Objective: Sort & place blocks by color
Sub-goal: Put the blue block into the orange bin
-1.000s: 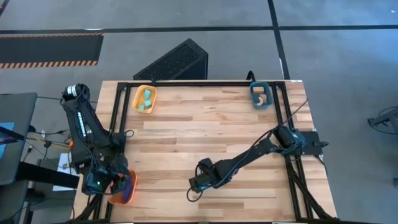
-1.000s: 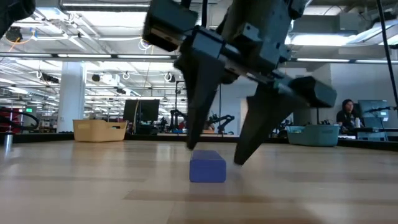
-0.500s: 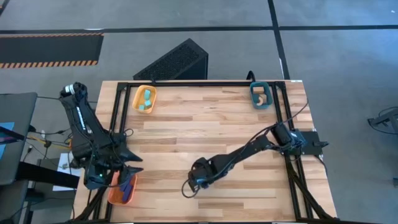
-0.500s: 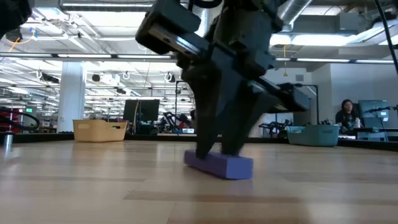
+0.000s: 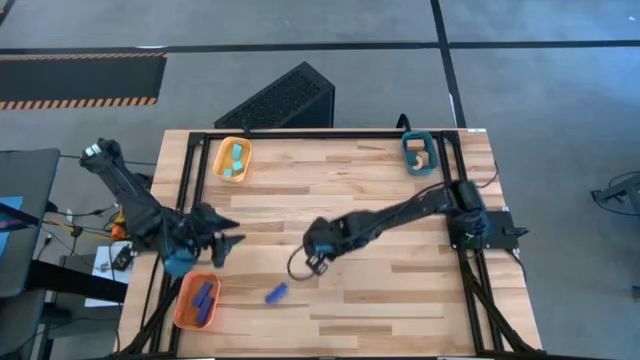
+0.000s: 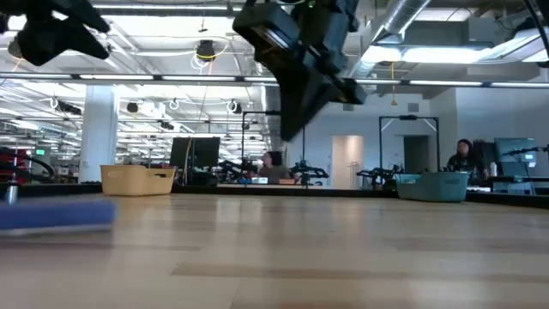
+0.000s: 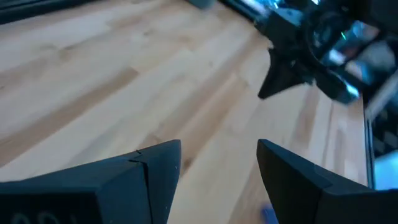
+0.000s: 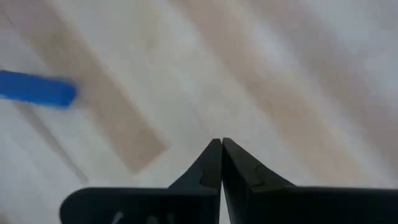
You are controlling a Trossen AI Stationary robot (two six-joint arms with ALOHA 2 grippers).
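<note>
Wooden planks of the table point(image 5: 400, 290) carry three trays at its edges: a yellow-orange tray point(image 5: 232, 160) with light cyan pieces point(image 5: 235, 165) at the far left, a teal tray point(image 5: 418, 153) with a tan piece point(image 5: 423, 158) at the far right, and an orange tray point(image 5: 197, 300) at the near left corner holding dark blue bars point(image 5: 203, 297). Half a second ago the right gripper point(image 5: 310, 262) stood down over a blue block with its fingers on either side of it; now it is lifted clear of the wood and has moved back toward the table's middle, its fingers pressed together with nothing between them, as the right wrist view shows point(image 8: 221, 163). That blue block point(image 5: 276, 293) now lies free on the bare table, near the front edge, between the orange tray and the right gripper and touching neither; in the low view it has slid to the left edge of the picture point(image 6: 56, 215). The left gripper point(image 5: 226, 232), which was down by the orange tray a second ago, has risen and swung out over the table's left side, beyond that tray, with its fingers spread apart and empty point(image 7: 217, 168). Nothing lies between the loose block and the orange tray. Behind the table the low view shows an open workshop with a person point(image 6: 461, 157) far off at the right
</note>
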